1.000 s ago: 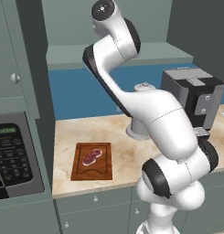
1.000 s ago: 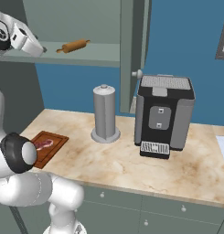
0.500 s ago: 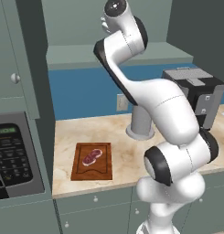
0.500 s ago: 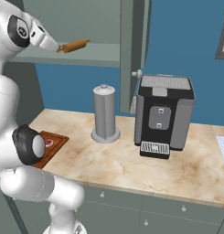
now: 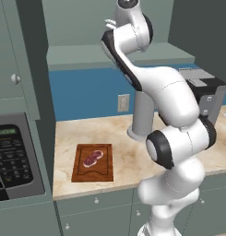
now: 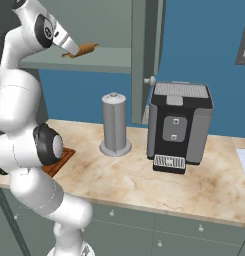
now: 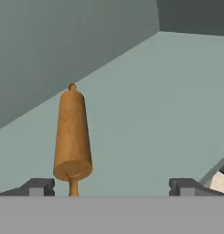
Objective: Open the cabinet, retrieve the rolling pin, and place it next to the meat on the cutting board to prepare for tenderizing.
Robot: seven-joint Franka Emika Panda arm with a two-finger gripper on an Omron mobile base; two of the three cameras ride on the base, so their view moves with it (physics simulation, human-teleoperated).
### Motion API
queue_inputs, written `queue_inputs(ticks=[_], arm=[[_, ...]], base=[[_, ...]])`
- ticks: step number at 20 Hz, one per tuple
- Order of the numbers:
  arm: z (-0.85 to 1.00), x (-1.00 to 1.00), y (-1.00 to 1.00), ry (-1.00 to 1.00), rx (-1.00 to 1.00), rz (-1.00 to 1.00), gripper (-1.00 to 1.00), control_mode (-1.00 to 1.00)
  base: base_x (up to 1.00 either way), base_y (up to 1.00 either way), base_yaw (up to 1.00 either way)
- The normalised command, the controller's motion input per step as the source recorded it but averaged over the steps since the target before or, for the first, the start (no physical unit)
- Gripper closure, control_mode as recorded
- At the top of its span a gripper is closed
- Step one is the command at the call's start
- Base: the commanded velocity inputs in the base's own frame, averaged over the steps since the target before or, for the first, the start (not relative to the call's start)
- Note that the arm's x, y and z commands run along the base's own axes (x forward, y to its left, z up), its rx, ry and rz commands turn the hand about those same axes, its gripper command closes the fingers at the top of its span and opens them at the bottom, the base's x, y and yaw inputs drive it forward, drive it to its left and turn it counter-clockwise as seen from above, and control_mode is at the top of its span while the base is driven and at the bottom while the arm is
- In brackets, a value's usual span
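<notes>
Two fingertips (image 7: 40, 186) of the gripper (image 7: 111, 187) are spread wide apart inside the open cabinet (image 6: 144, 50); the pin (image 7: 72, 137) is seen lying on its shelf, nothing gripped.

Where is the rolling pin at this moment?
The rolling pin lies on the floor of the open cabinet, above the counter. In the hand view it sits left of centre, just ahead of the open gripper, not held.
</notes>
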Motion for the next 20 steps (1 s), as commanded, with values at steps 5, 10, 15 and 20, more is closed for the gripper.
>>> queue_inputs(ticks=[5, 10, 15, 20], arm=[[-0.06, 0.32, 0.0, 0.12, 0.02, 0.16, -1.0, -1.0], [-0.12, 0.16, 0.06, -0.02, 0.0, 0.02, -1.0, -1.0], [-0.19, 0.0, 0.14, -0.12, 0.0, 0.0, -1.0, -1.0], [-0.17, 0.02, 0.08, -0.1, 0.0, 0.0, -1.0, -1.0]], base=[[0.0, 0.0, 0.0], [0.0, 0.0, 0.0], [0.0, 0.0, 0.0], [0.0, 0.0, 0.0]])
